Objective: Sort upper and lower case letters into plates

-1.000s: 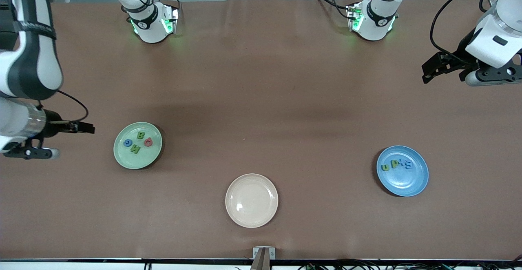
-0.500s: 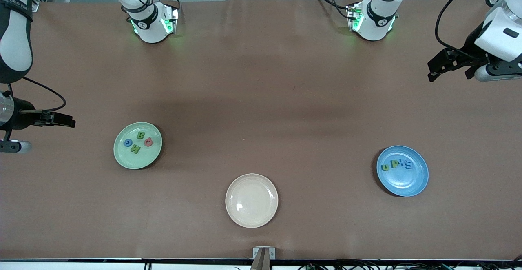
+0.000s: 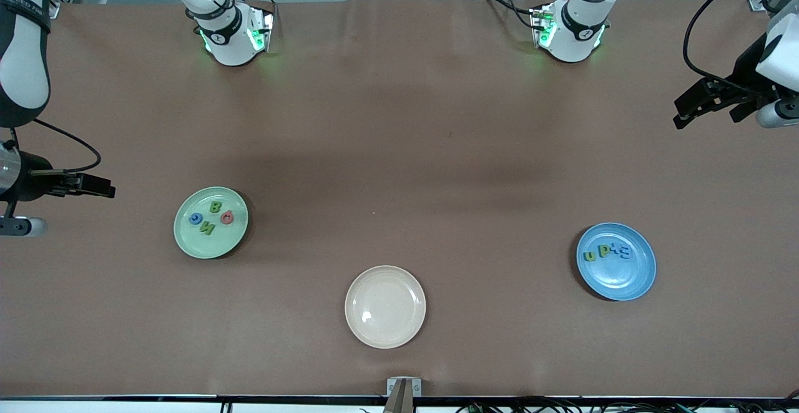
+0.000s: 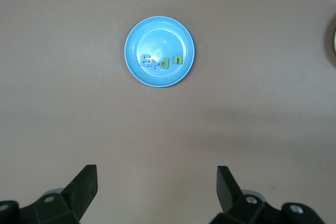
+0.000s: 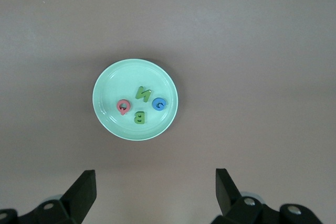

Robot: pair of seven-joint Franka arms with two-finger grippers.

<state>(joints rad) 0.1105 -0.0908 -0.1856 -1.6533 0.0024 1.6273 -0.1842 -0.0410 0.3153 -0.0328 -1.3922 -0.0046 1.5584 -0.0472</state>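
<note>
The mint green plate (image 3: 212, 247) lies toward the right arm's end of the table and holds several letters (image 3: 212, 218): a green B, a green N, a red one and a blue one. It also shows in the right wrist view (image 5: 131, 74). The blue plate (image 3: 621, 282) lies toward the left arm's end and holds several small green and blue letters (image 3: 605, 252). It also shows in the left wrist view (image 4: 157, 35). My right gripper (image 3: 106, 188) (image 5: 156, 178) is open and empty, raised over the table's right-arm end. My left gripper (image 3: 683, 110) (image 4: 156, 174) is open and empty, raised over the left-arm end.
A cream-beige plate (image 3: 385, 332) with nothing in it lies nearest the front camera, between the two other plates. The arm bases (image 3: 234, 38) (image 3: 571, 32) stand along the table's back edge. Brown table surface (image 3: 399, 170) lies between the plates and the bases.
Both grippers have drawn outward, away from the plates, each toward its own end of the table. The right one is still moving. The plates and letters have not moved.
</note>
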